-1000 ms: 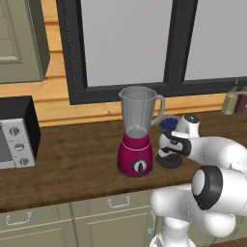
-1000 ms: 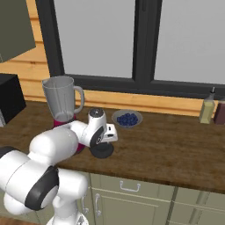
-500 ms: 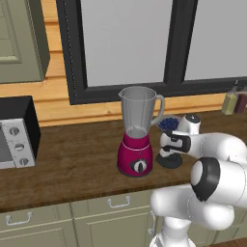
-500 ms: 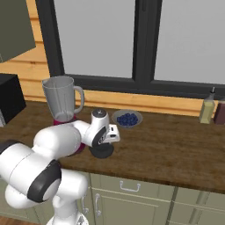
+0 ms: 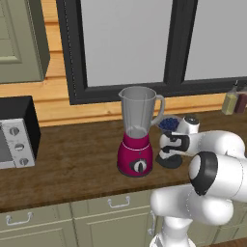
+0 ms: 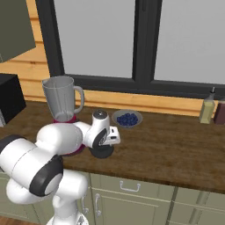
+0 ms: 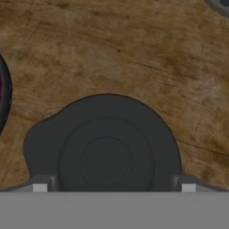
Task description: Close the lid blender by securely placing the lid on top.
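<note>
One second has brought the arm lower. From the left: blender [image 5: 137,141] open-topped on the surface [image 5: 72,159], then lid [image 7: 105,150] flat just beside it, end effector [image 7: 114,188] spread wide straddling it, ungrasped. Pickup looks imminent.

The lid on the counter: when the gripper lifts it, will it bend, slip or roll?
The lid looks a flat, solid disc, so probably stiff and light. Lying flat, it should not roll. Its smooth rim might slip between the open gripper fingertips.
</note>
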You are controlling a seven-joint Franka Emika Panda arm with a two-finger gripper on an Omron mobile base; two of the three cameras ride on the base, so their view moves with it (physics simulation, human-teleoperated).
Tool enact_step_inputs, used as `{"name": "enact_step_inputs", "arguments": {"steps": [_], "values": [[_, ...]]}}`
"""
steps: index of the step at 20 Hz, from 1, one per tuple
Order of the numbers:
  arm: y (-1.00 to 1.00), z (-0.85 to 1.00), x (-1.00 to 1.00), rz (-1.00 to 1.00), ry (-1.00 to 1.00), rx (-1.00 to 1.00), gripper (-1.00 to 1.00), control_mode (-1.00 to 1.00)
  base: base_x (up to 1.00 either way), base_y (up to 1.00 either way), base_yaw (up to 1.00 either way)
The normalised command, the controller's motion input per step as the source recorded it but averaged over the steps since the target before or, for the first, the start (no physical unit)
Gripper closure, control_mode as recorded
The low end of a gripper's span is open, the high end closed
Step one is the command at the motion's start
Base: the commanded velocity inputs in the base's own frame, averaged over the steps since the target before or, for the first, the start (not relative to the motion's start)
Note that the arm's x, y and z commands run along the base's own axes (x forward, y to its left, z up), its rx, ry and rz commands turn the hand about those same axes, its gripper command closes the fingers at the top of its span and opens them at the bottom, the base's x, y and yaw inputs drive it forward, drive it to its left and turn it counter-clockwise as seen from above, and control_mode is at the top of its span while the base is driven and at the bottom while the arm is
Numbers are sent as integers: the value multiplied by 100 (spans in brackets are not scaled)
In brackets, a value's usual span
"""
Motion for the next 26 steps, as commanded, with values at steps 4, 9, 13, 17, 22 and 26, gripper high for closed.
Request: {"name": "enact_step_inputs", "arguments": {"steps": [4,9,13,17,22,26], "values": [[0,-13,0,0,1,0,-100,-100,0,0,0],[0,-18,0,0,2,0,-100,-100,0,0,0],[0,-33,0,0,7,0,-100,-100,0,0,0],[0,-19,5,0,3,0,-100,-100,0,0,0],[0,-10,6,0,0,0,-100,-100,0,0,0],[1,-17,1,0,0,0,-100,-100,0,0,0]]}}
